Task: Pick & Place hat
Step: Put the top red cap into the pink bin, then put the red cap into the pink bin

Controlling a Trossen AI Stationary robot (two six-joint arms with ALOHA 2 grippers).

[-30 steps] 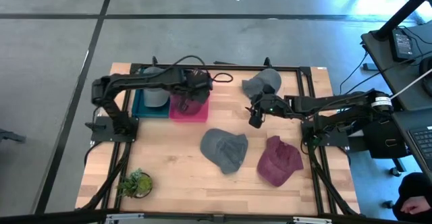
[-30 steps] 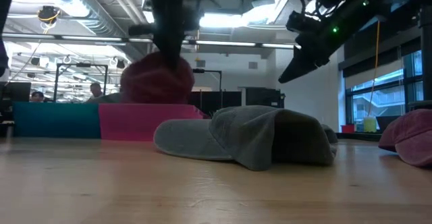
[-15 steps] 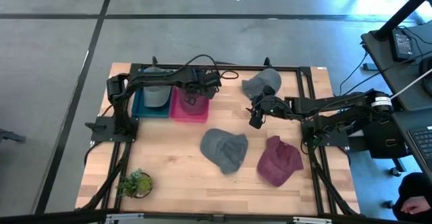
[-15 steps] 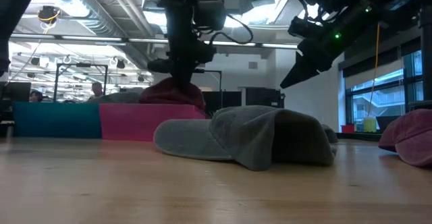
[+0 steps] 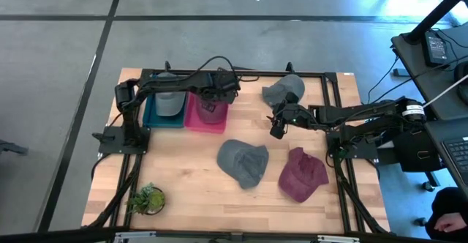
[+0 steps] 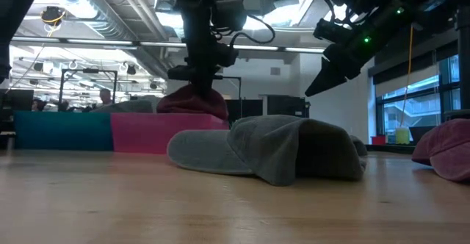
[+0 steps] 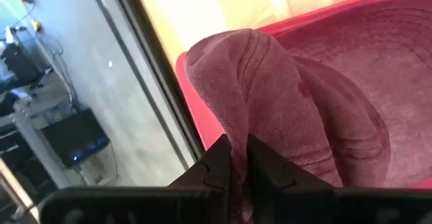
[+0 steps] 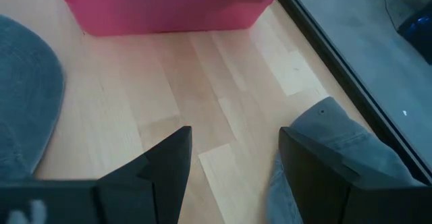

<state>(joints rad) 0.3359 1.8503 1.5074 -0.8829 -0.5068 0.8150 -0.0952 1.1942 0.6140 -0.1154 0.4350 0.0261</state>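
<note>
We count six hats: a maroon hat [image 7: 283, 109] held over another in the pink bin [image 5: 205, 118], a grey one in the teal bin [image 5: 151, 116], two grey hats and one maroon lying loose on the table [image 5: 190, 184]. Our left gripper [image 7: 237, 162] pinches the upper maroon hat's fabric above the pink bin; it points down, whether straight or at a slant we cannot tell. Our right gripper [image 8: 233, 160] hovers mid-table, fingers part open.

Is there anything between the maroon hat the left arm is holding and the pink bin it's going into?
Yes, another maroon hat already lies in the pink bin, under the held one. The left gripper is shut on the maroon hat, and the hat is held over the pink bin, its crown showing above the rim in the low view. The right gripper hovers open, apart from the bin.
</note>
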